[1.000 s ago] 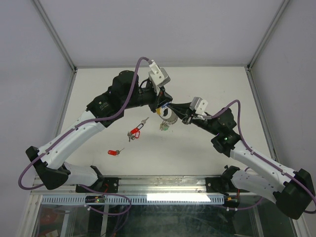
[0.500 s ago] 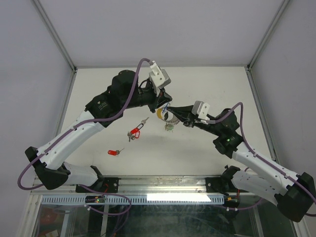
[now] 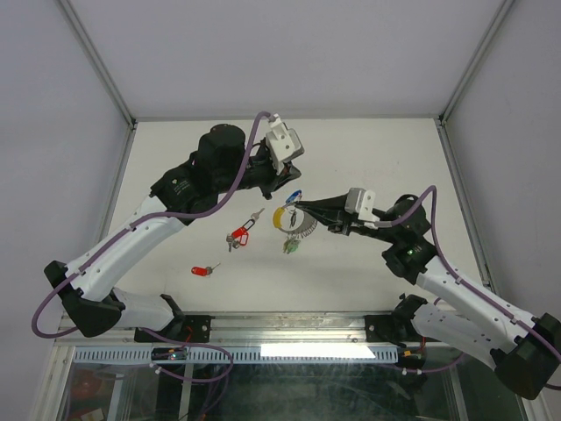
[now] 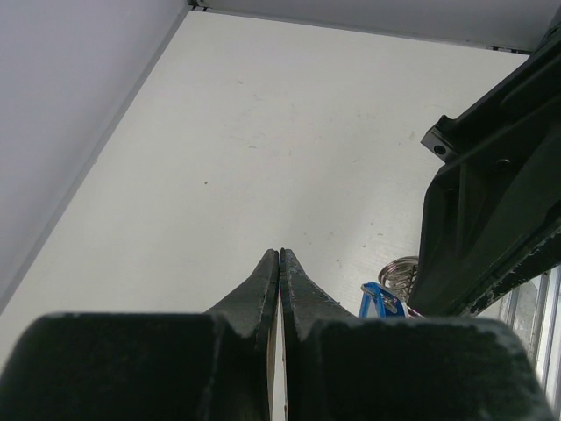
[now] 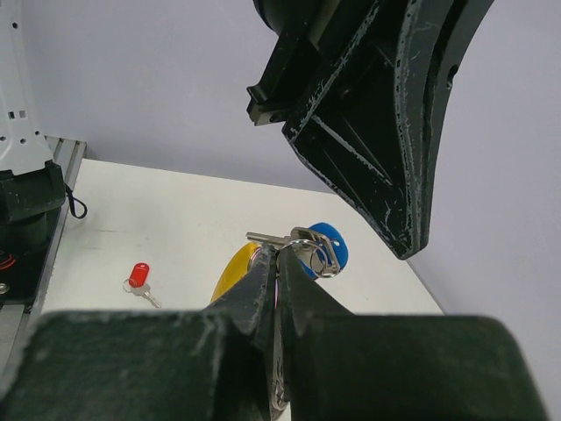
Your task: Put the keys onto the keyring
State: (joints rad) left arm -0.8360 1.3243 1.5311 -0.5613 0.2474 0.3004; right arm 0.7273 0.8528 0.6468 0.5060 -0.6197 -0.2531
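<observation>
- Keyring [image 3: 303, 229], top view: a coil of silver wire held up above the white table [image 3: 377, 149] by the right gripper, about midway between the two arms. A yellow tag [image 3: 280, 217] touches its left side, a blue tag [image 3: 295, 195] sits just behind it, and a green tag [image 3: 290, 247] is just in front.
- Right gripper [image 3: 300, 204] has its tip at the rear edge of the keyring, jaws together.
- Left gripper [image 3: 288, 181] is behind the keyring, past the blue tag, apart from the bundle. Jaws look closed and nothing is held.
- Loose keys: a red-tagged pair [image 3: 237, 236] left of the keyring, and a single red-tagged key [image 3: 202, 271] further left and nearer the bases.
- Left wrist view: left gripper [image 4: 279, 259] has both fingers pressed flat together over bare table [image 4: 263, 132]. Keyring [image 4: 399, 270] and blue tag [image 4: 378, 303] show low on the right, partly hidden behind a black arm part [image 4: 491, 202].
- Right wrist view: right gripper [image 5: 279, 256] is clamped shut at the keyring [image 5: 321, 261], with a silver key blade [image 5: 263, 237] lying across the tips. Blue tag [image 5: 336, 244] sits behind the ring and yellow tag [image 5: 235, 270] to its left. Whether the pads pinch wire or key metal cannot be told.
- Single red-tagged key [image 5: 140, 274] lies on the table well left of the keyring.
</observation>
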